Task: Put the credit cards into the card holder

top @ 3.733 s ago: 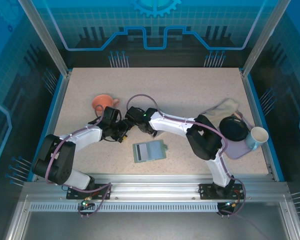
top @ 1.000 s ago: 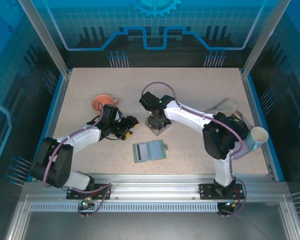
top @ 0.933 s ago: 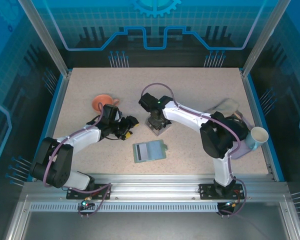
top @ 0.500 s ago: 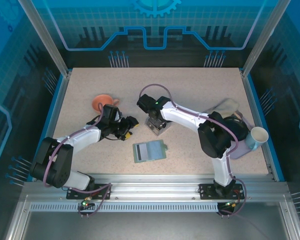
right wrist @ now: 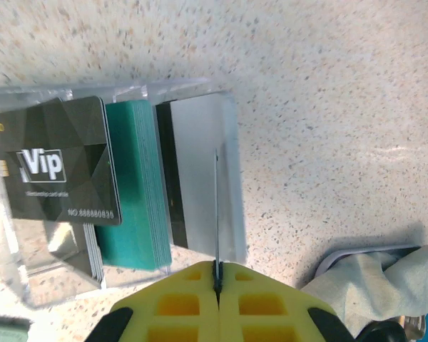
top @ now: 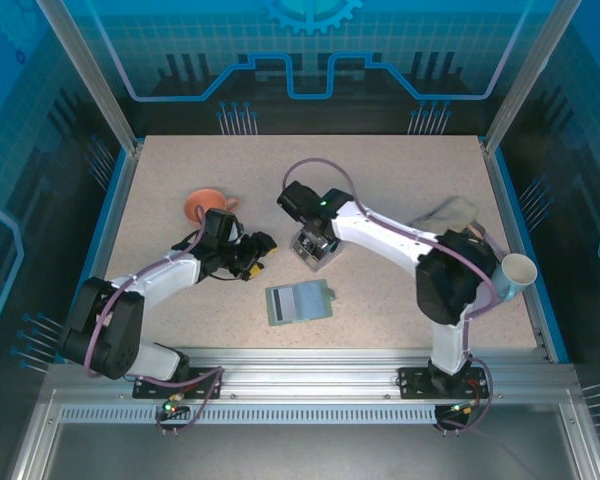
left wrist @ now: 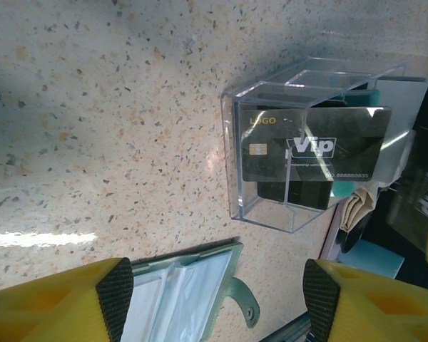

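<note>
The right gripper (right wrist: 216, 274) is pinching shut on the top edge of one dark VIP card (right wrist: 216, 206), seen edge-on, held up out of the row of credit cards (right wrist: 132, 185) standing in the clear box (right wrist: 228, 107). Another dark VIP card (left wrist: 314, 149) and the teal cards (right wrist: 128, 214) are sitting in the same box, untouched. The card holder (top: 298, 301) is lying open on the table (top: 380, 180), just in front of the box toward the arm bases. The left gripper (top: 257, 254) is standing wide and empty, hovering beside the box with the holder's edge under it.

Step in hand, as judged: lifting one card away from the box. The grip looks shallow, on the edge only, so the move should be going slow, or the card may be twisting out of the jaws. Whether a second card is sticking to the pinched one cannot be told; worth checking now it is clear. For the insert, the card should be coming in edge-first at a low tilt, lined up with a slot.
</note>
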